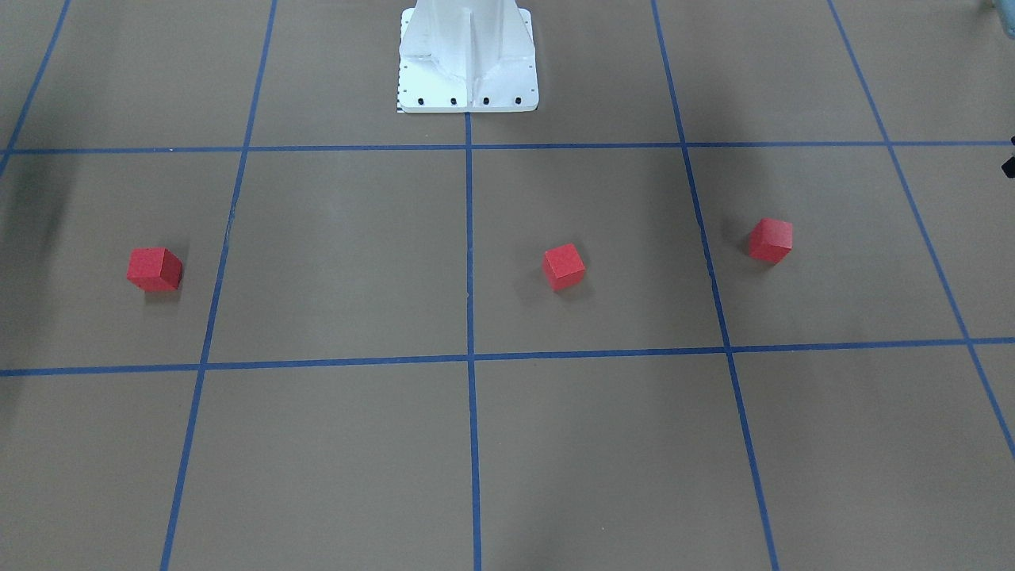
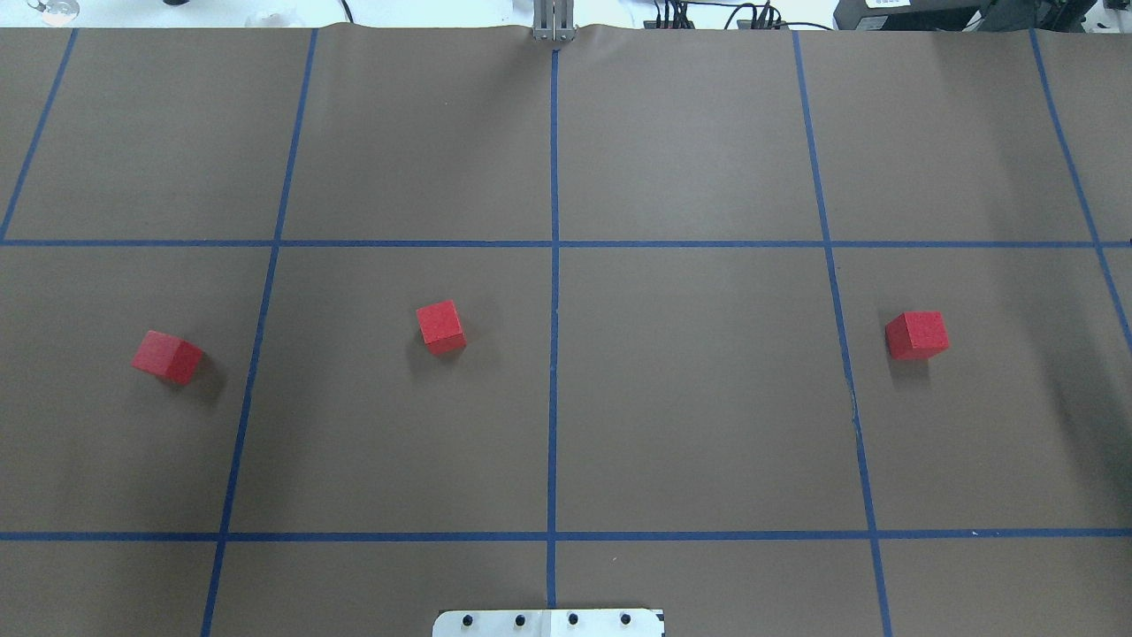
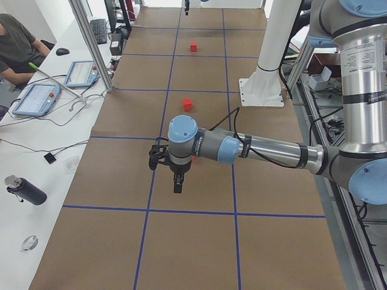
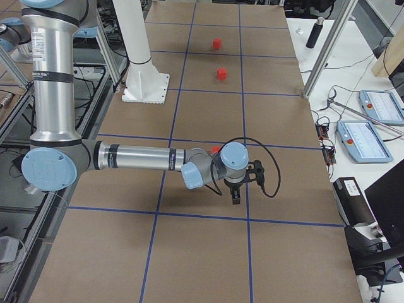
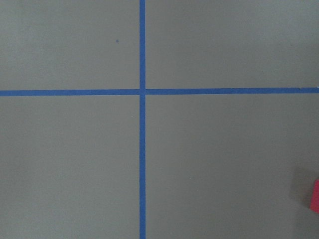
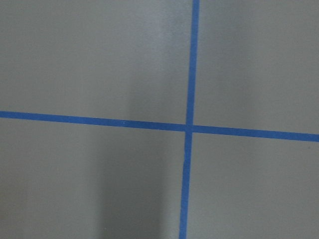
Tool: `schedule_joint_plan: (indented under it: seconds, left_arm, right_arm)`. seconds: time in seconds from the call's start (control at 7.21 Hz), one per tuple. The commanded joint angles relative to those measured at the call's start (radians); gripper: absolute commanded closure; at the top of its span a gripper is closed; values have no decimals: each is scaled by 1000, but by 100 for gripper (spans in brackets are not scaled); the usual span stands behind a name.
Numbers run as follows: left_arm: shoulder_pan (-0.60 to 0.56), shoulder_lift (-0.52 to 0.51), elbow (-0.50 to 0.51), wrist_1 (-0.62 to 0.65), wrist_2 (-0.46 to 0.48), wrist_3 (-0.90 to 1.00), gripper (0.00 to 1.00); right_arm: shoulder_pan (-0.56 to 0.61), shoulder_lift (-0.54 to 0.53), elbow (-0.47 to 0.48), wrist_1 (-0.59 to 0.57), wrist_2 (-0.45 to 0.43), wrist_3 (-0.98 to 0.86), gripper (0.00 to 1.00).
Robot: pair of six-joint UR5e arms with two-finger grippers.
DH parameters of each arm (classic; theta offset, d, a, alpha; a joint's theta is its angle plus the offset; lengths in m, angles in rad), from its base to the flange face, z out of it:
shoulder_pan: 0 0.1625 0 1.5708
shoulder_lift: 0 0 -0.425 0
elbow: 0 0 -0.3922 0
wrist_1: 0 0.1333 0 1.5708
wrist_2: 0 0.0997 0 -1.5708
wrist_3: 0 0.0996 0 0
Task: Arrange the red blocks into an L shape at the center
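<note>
Three small red blocks lie apart in a row on the brown table. In the overhead view they are at the left (image 2: pixel 168 356), left of centre (image 2: pixel 440 326) and right (image 2: pixel 917 334). The front view shows them too (image 1: pixel 155 269), (image 1: pixel 564 266), (image 1: pixel 771 239). My left gripper (image 3: pixel 175 181) shows only in the exterior left view, hanging above the table beside the left block (image 3: pixel 193 159); I cannot tell whether it is open or shut. My right gripper (image 4: pixel 235 194) shows in both exterior views, near the right block (image 4: pixel 215 150); I cannot tell its state either. A sliver of a red block (image 5: pixel 315 196) shows in the left wrist view.
Blue tape lines (image 2: pixel 554 292) divide the table into large squares. The white robot pedestal (image 1: pixel 468 63) stands at the robot's edge of the table. A side table with tablets (image 3: pixel 36 99), a bottle (image 3: pixel 24 190) and a seated person (image 3: pixel 15 42) runs along the far edge.
</note>
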Motion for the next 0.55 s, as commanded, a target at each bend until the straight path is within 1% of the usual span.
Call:
schedule_joint_plan:
  seconds: [0.0, 0.14, 0.28, 0.42]
  left_arm:
    - [1, 0, 1, 1, -24, -2, 0]
    - [1, 0, 1, 1, -25, -2, 0]
    - [1, 0, 0, 0, -25, -2, 0]
    - [1, 0, 0, 0, -26, -2, 0]
  right_arm:
    - [-164, 0, 65, 92, -11, 318, 0]
    - [-250, 0, 118, 92, -75, 451, 1]
    - [-331, 0, 173, 89, -161, 579, 2]
    - [-356, 0, 184, 87, -161, 626, 3]
